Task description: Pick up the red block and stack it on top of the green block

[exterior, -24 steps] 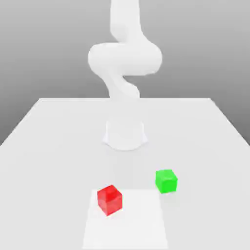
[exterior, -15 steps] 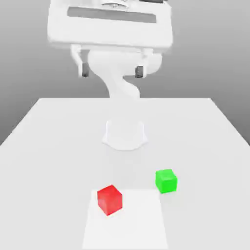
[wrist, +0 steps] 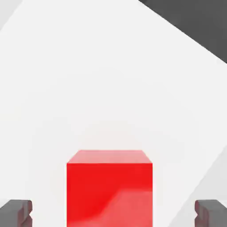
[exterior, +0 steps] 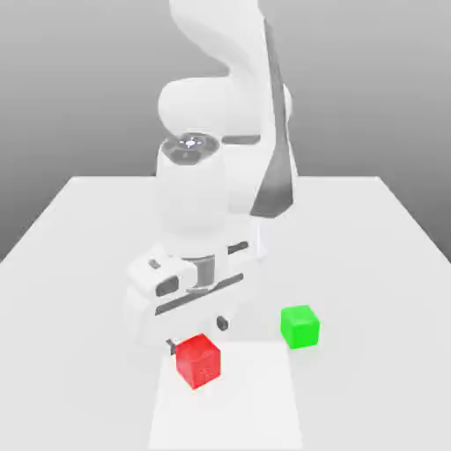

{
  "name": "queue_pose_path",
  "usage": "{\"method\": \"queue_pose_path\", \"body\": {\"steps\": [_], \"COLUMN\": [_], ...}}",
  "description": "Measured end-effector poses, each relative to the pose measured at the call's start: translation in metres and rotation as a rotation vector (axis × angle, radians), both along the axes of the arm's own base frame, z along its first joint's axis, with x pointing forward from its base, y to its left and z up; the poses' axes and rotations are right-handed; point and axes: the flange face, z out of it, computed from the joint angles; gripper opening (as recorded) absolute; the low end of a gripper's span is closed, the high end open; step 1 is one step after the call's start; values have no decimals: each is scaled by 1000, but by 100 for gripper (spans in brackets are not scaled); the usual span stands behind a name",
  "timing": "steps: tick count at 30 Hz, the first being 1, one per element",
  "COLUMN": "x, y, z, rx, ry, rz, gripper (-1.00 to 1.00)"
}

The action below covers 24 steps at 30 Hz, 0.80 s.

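Note:
The red block sits on the white table, near the front, on a paler square patch. In the hand view the red block lies between my two dark fingertips, which stand wide apart on either side of it without touching. My gripper hangs open just above and behind the red block. The green block rests on the table to the exterior view's right of the red one, clearly apart from it and from the gripper.
The white table stretches wide around both blocks. A paler square patch marks the front middle. My arm's white links rise behind the blocks.
The hand has dropped from high above the table to just over the red block, fingers still apart. Neither block has moved.

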Motion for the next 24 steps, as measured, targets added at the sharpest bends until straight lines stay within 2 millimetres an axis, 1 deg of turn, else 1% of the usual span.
{"method": "queue_pose_path", "body": {"steps": [1,2,7,8,9,13,16,18,20,22,24], "x": [-1,-2,-2,-2,-2,0,-3,-12,-28,-48,-73], "y": [0,0,0,0,0,0,2,41,78,114,144], "z": [-10,-16,-16,-19,-16,16,43,55,65,73,80], "rx": [0,0,1,1,1,0,4,15,23,23,15], "ry": [1,1,3,3,3,2,2,3,4,5,5], "rz": [0,-1,-1,-1,-1,0,-5,58,115,177,239], "gripper": [0,-100,-100,-100,-100,-100,-100,-100,-100,-100,-100]}}
